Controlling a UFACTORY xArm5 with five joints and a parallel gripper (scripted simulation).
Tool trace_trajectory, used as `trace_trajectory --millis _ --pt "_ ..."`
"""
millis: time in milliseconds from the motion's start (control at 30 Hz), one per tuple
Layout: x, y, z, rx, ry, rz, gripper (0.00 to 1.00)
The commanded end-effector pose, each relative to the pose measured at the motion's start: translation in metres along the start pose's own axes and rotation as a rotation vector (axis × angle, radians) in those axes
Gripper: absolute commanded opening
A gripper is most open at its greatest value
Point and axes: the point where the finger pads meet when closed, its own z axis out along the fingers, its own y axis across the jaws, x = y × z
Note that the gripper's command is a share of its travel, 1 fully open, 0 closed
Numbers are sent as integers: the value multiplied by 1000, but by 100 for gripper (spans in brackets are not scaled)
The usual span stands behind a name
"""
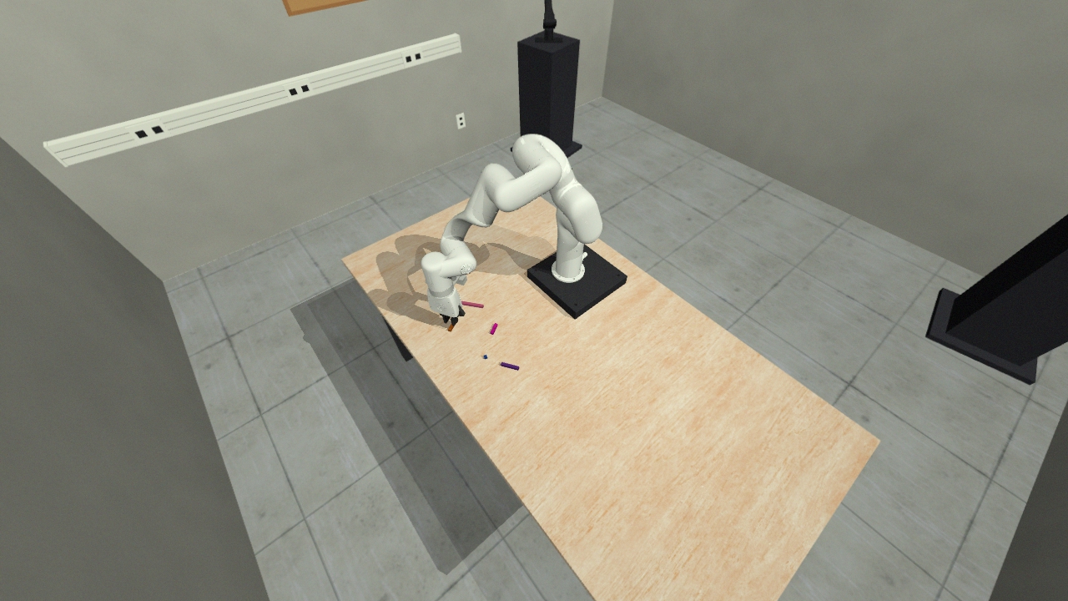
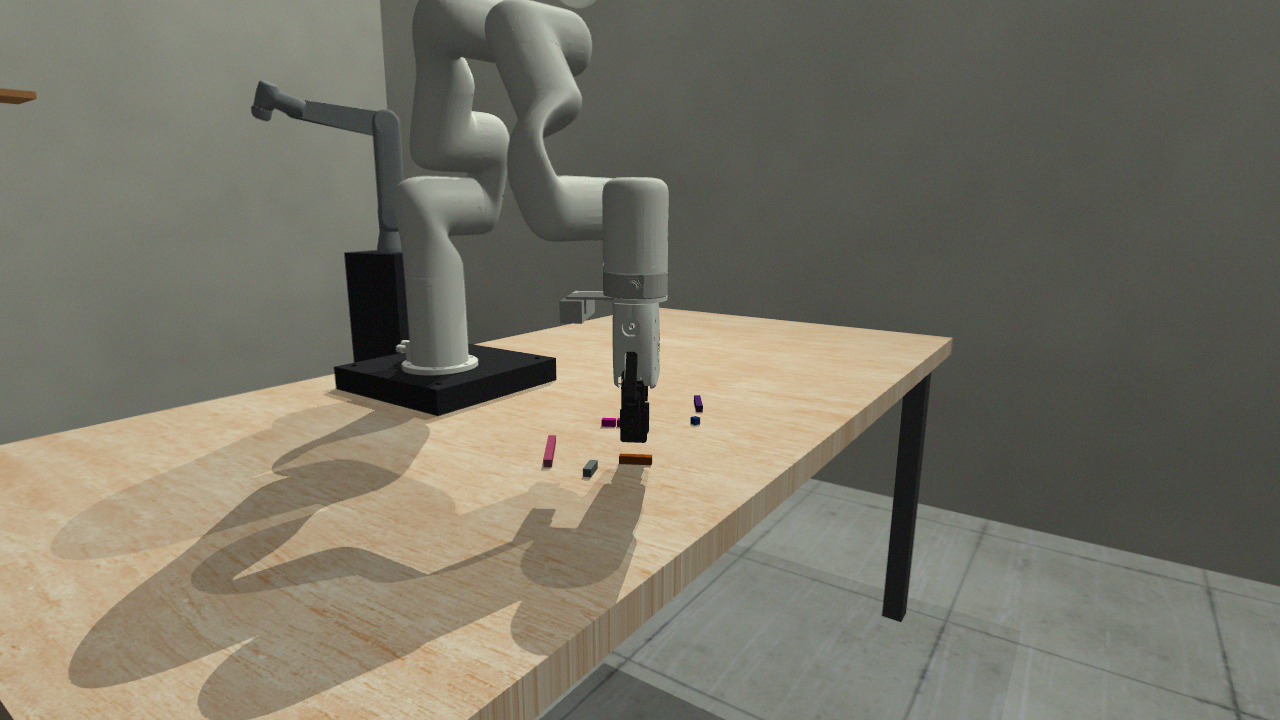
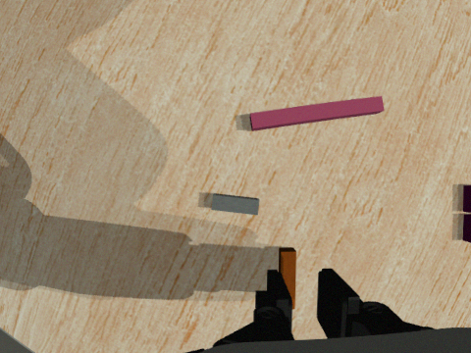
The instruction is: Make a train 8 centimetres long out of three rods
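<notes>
My gripper [image 1: 450,321] [image 2: 633,437] [image 3: 297,293] hangs just above the table with its fingers a little apart and nothing between them. An orange rod [image 1: 450,328] [image 2: 634,459] [image 3: 288,265] lies flat right below it; in the wrist view the rod's near end is hidden behind the left finger. A grey rod [image 2: 589,468] [image 3: 235,204] lies close by. A long pink rod [image 1: 472,304] [image 2: 548,450] [image 3: 317,113] lies beyond it. Two magenta rods [image 1: 493,328] [image 2: 609,421] [image 3: 466,199] lie end to end. A blue rod [image 1: 484,357] [image 2: 694,420] and a purple rod [image 1: 509,365] [image 2: 698,402] lie farther off.
All rods lie on a wooden table [image 1: 672,448] [image 2: 268,537], near one long edge. The arm's black base [image 1: 576,282] [image 2: 447,380] stands on the table behind the rods.
</notes>
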Motion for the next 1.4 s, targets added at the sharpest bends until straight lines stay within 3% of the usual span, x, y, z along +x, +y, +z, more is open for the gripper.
trace_trajectory --millis 0,500,1367 --pt "-1 -1 6 3 -3 0 24" --pt "-1 -1 16 3 -3 0 24" --pt "-1 -1 16 3 -3 0 24"
